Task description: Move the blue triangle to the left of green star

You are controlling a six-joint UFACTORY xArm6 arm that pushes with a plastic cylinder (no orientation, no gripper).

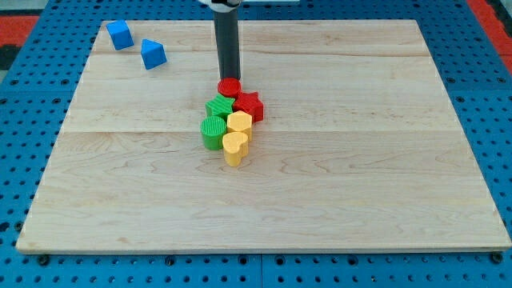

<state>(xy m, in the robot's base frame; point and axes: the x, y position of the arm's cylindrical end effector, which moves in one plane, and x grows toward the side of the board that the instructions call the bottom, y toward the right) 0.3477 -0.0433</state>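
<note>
The blue triangle lies near the board's top left corner, with a blue cube just to its left. The green star sits in a tight cluster at the board's middle. My tip stands just above that cluster, at the top edge of the red cylinder. The tip is far to the right of the blue triangle and a little lower in the view.
The cluster also holds a red star, a green cylinder, a yellow hexagon-like block and a yellow heart. All lie on the wooden board, which rests on a blue perforated surface.
</note>
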